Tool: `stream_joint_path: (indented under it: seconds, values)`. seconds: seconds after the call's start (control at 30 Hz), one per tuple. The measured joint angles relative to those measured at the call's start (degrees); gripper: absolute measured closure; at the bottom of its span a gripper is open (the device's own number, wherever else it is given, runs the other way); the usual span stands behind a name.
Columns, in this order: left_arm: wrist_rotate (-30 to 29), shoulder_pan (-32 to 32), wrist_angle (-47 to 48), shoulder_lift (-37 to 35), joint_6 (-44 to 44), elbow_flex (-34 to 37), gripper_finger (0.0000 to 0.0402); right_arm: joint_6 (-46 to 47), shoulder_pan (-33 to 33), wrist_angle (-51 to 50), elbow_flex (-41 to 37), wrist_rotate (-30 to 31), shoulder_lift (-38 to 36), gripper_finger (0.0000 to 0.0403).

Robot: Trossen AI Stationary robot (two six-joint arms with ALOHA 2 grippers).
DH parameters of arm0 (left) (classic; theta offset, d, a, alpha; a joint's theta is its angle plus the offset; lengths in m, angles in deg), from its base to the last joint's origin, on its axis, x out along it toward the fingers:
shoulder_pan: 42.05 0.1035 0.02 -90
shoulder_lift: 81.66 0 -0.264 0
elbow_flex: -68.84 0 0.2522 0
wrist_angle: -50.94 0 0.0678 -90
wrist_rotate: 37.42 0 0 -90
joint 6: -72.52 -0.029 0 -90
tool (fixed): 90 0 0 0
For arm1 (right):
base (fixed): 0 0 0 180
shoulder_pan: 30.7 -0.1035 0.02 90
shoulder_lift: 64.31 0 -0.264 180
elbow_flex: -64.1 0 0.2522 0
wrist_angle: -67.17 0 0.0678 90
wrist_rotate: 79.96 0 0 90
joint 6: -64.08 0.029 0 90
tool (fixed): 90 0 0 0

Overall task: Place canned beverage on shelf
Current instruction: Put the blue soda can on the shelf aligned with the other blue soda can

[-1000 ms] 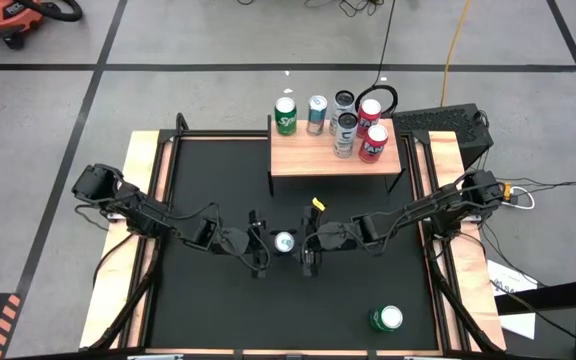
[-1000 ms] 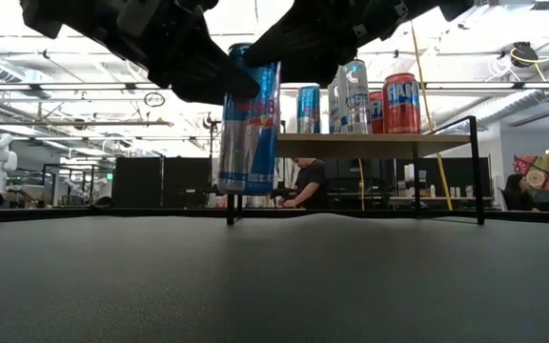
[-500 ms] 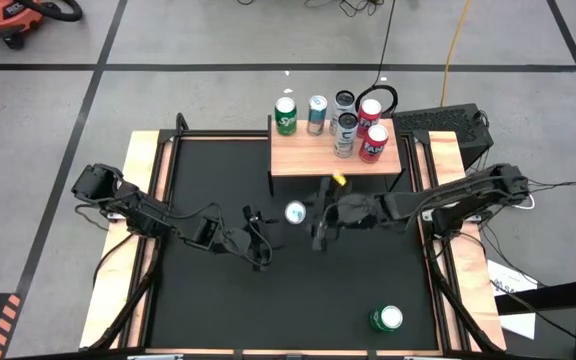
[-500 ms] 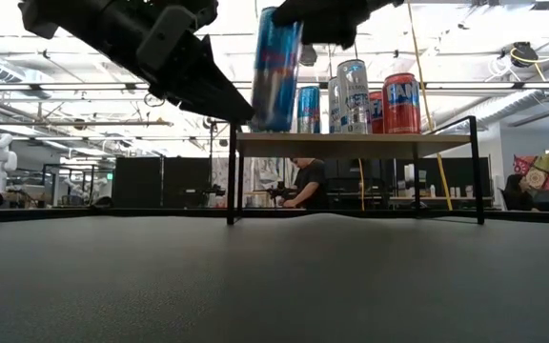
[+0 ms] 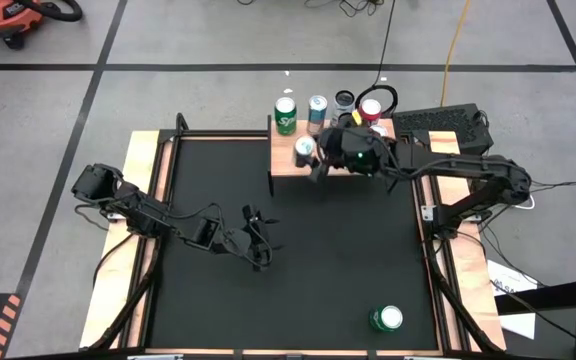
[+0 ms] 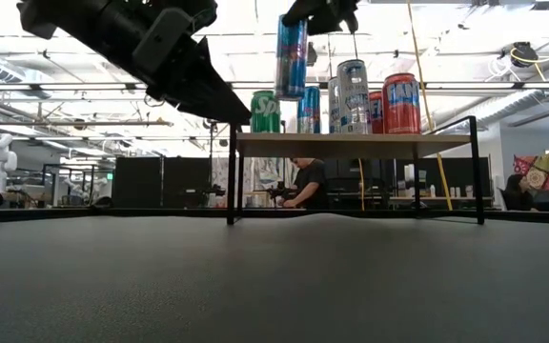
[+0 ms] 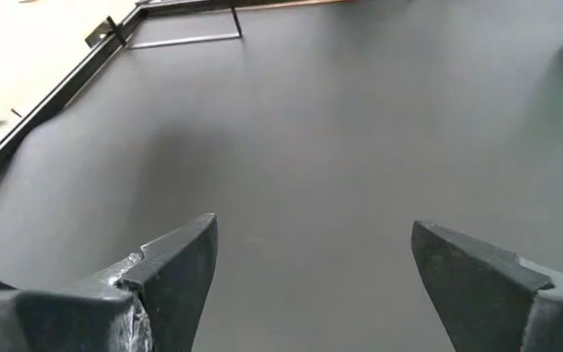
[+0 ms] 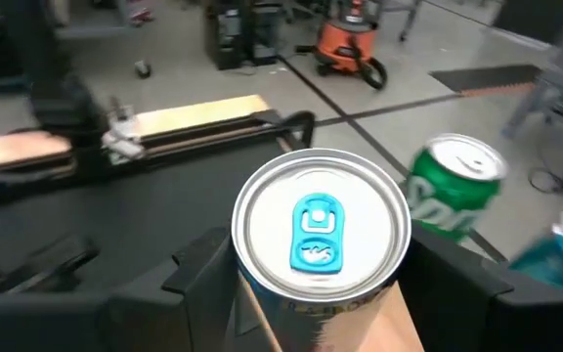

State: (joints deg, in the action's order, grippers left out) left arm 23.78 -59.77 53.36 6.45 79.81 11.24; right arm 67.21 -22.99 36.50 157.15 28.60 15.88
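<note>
A tall blue can [image 6: 292, 57] is held by the right gripper [image 5: 320, 152], whose fingers are squeezed tight on its sides. The can is kept in the air above the front left part of the shelf [image 5: 368, 165], and it is not set down yet.

A green can [image 5: 285, 115] is standing just behind it, with more cans [image 6: 370, 95] lined up along the back. If the blue can is lowered too far back, the green can could be bumped and knocked over. If it is let go too close to the front edge, it could tip off.

The left gripper [image 7: 311, 279] is spread wide with nothing in it, high over the black table [image 5: 348, 260]. Another green can [image 5: 385, 319] is left near the table's front edge. No open cans or spills can be seen.
</note>
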Motion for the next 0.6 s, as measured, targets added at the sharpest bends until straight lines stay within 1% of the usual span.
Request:
stream_joint_path:
  seconds: [0.07,0.2,0.27,0.6]
  values:
    - [0.06,0.00,0.55,0.02,0.19,0.00,0.0068,1.29,1.06,-0.31,0.04,1.13,0.03,0.0173]
    - [0.06,0.02,1.59,0.02,1.88,0.00,0.0068,3.19,1.73,-3.19,0.04,7.02,1.15,0.0171]
    - [0.11,0.00,1.78,0.02,2.10,0.02,0.0068,3.62,1.77,-3.91,0.04,8.92,2.24,0.0172]
    - [0.20,-0.02,1.65,0.02,2.91,0.02,0.0068,3.71,1.78,-3.55,0.04,10.01,5.05,0.0163]
